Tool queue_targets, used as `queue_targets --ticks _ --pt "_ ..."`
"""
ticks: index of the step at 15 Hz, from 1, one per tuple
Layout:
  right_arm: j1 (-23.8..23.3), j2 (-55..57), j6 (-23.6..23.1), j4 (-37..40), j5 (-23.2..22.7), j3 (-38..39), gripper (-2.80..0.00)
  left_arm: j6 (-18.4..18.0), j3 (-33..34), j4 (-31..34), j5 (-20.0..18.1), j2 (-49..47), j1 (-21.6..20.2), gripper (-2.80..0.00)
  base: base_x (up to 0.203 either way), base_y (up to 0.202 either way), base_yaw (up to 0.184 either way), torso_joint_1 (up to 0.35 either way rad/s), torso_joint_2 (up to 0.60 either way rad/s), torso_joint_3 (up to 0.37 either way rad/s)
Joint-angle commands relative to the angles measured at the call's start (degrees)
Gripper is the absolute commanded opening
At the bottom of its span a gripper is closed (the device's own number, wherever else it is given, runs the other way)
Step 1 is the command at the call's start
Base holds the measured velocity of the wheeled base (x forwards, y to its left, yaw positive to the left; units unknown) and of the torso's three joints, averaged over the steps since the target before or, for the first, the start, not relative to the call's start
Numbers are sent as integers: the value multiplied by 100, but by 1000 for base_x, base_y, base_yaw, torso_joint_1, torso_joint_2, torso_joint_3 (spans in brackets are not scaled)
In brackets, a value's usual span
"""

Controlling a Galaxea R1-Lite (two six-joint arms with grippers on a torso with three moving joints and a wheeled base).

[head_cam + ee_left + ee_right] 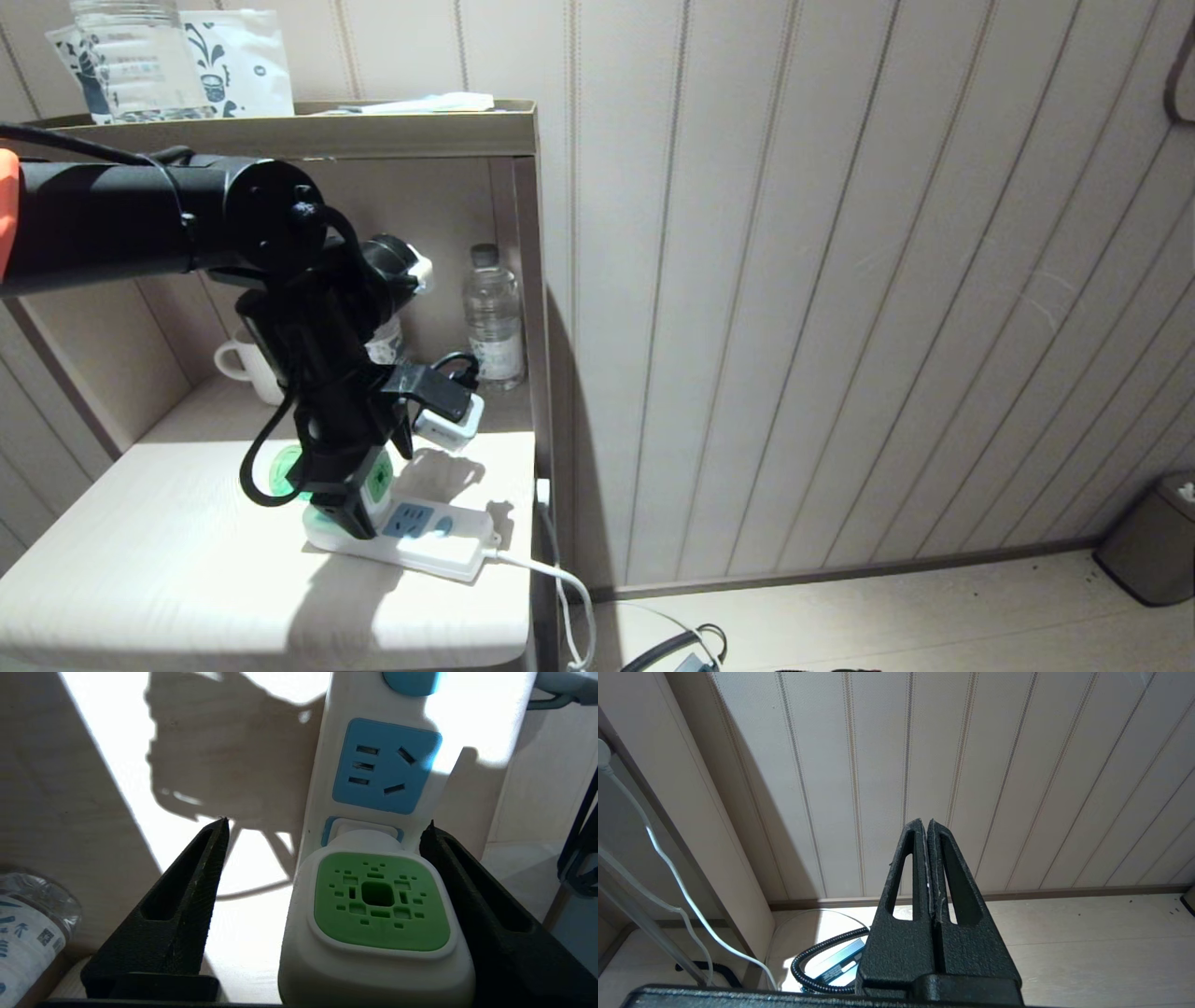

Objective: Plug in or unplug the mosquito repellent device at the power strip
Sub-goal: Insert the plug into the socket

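The mosquito repellent device (pixel 378 905) sits plugged into the power strip (pixel 373 732) on the tabletop (pixel 168 569), between the spread fingers of the left pincer (pixel 327 826), which touch neither side. It looks light, rigid and smooth, best gripped across the flat flanks of its white head. Its green face points up toward the wrist; the strip's length runs toward its cable. The right pincer (pixel 927 828) hangs pressed together, away by the wall.

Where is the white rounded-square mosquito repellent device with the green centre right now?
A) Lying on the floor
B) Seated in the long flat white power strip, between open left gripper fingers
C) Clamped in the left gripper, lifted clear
B: the mosquito repellent device sits plugged into the power strip, with the left gripper fingers spread either side, not gripping it.
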State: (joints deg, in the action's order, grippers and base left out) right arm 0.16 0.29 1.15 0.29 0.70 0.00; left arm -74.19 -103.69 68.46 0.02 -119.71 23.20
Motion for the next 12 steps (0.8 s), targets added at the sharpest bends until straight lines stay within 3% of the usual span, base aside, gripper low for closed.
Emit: queue_targets --ticks 1,5,12 --pt "2 -3 0 4 1 0 -280 -41 -140 67 15 39 -47 0 0 0 0 0 0 0" --pt "2 -3 8 -3 1 0 -280 1 -433 541 -125 199 -137 0 0 0 0 0 0 0" --pt "2 -3 0 -3 1 0 -280 -22 -442 546 -117 438 -202 0 0 0 0 0 0 0"
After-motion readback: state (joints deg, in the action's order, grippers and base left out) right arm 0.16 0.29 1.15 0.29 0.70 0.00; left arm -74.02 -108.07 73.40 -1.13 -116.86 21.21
